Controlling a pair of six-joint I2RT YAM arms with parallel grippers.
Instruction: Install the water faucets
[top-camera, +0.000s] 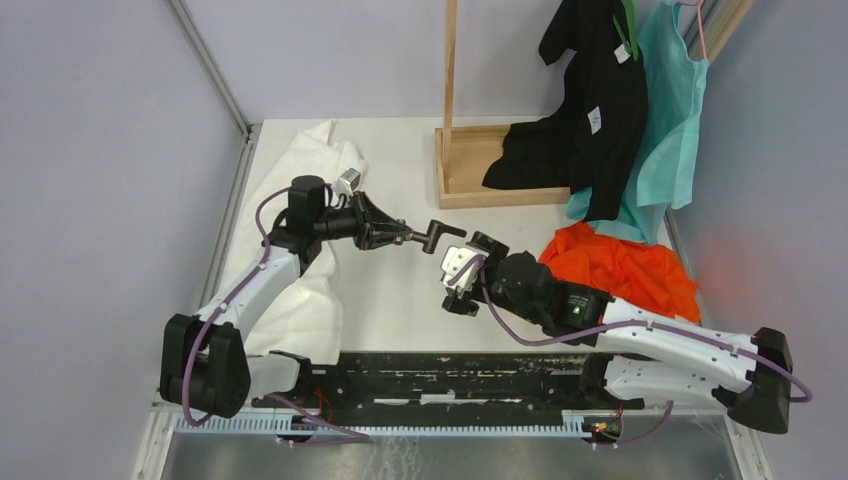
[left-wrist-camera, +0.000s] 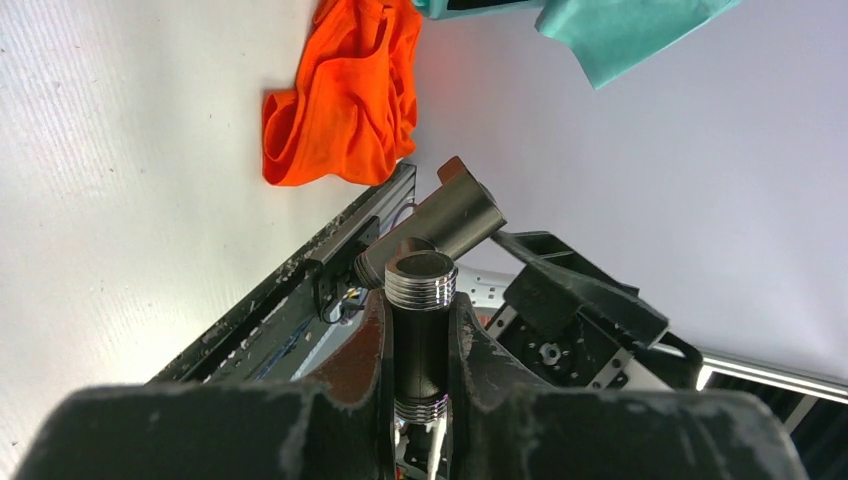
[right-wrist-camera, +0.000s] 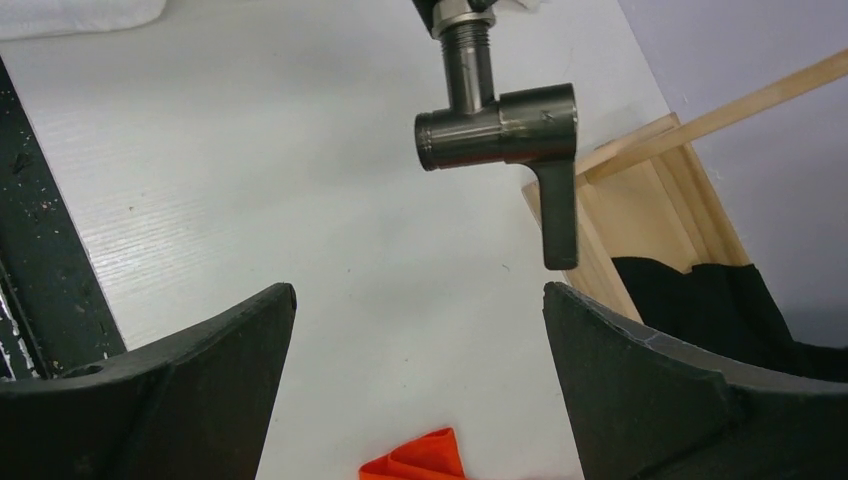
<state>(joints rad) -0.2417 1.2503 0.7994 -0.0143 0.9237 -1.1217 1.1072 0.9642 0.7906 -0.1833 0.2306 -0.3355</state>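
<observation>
The water faucet shows as one dark metal piece held in the air above the table's middle. My left gripper is shut on its threaded stem, with the cylinder body sticking out past the fingertips. In the right wrist view the faucet body hangs crosswise under that stem, a flat handle pointing down. My right gripper stands open just right of and below the piece, apart from it. Its fingers are spread wide with nothing between them.
A wooden stand sits at the back with a black shirt and a teal garment hanging by it. An orange cloth lies under the right arm. A white cloth lies at the left. A black rail runs along the near edge.
</observation>
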